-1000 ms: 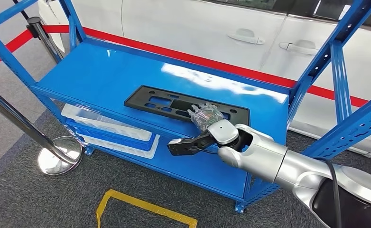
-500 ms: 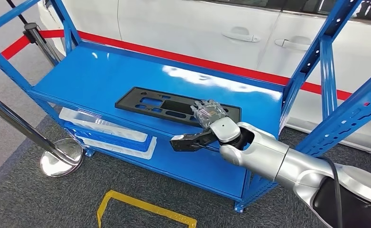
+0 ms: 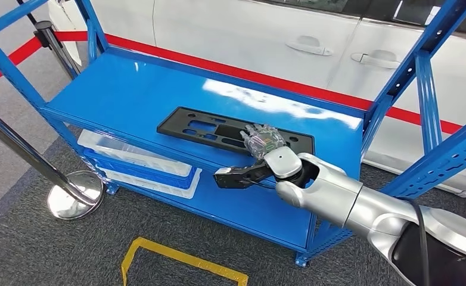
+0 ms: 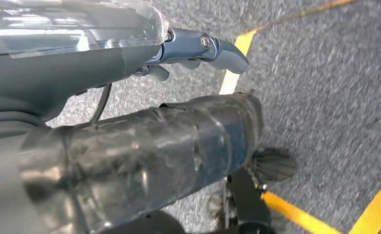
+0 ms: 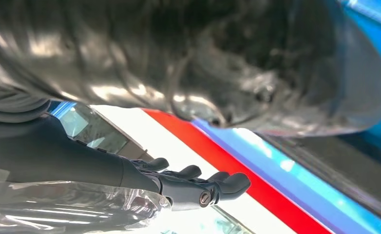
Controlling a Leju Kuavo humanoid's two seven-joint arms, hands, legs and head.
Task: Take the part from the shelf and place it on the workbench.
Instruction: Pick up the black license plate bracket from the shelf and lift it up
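Part [image 3: 218, 130]: flat black plastic plate, long rectangle with cutouts, lying flat on top level of blue shelf [image 3: 129, 95]. Right hand [image 3: 251, 161] at its near right end, fingers spread over the plate, wrist camera in front of the shelf edge; grip unclear. Left hand [image 4: 198, 48] open, holding nothing

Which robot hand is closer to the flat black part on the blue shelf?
The right hand. It is right at the black part, over its near end on the shelf. The left hand hangs above the grey floor, away from it.
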